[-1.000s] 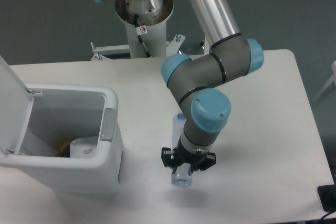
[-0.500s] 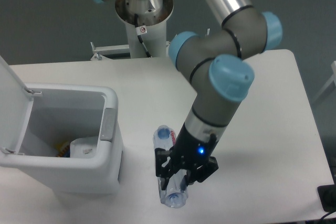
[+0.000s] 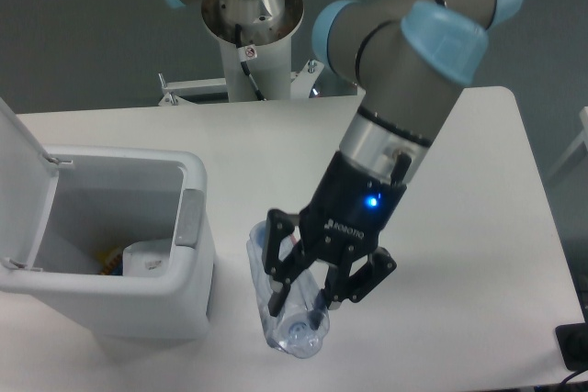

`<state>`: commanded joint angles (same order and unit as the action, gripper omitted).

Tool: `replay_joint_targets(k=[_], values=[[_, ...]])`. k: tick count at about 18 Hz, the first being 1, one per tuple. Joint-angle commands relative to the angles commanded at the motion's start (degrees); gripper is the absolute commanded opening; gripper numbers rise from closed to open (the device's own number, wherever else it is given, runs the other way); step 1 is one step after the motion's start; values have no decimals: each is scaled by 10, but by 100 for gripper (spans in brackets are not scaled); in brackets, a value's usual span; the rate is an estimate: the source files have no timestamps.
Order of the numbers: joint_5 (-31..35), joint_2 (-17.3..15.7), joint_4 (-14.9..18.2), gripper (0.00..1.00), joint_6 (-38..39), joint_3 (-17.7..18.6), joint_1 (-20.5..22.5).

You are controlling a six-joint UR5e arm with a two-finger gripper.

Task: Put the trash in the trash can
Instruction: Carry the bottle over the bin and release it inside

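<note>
Claw (image 3: 306,293) has lifted bottle (image 3: 285,305) off table (image 3: 478,227).

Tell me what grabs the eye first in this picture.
The robot's black hand, front and center with a blue light glowing on it, grips a clear plastic bottle lifted off the white table. To its left stands the white trash can, lid open, with some items already inside.

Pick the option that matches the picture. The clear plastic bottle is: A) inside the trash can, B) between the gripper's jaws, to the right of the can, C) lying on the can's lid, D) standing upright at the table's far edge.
B: the bottle sits clamped between the jaws of the gripper, outside and to the right of the open trash can.
</note>
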<state>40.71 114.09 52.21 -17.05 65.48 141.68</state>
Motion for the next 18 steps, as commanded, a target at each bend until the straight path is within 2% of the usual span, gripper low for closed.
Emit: replay_joint_targets(k=[6, 9, 13, 15, 18], values=[[-93, -27, -4, 49, -4, 1, -11], [-114, -26, -9, 49, -12, 11, -38], [-112, -39, -18, 49, -25, 63, -71], [-109, -48, -44, 49, -27, 95, -76], [-96, -59, -46, 49, -29, 114, -85]])
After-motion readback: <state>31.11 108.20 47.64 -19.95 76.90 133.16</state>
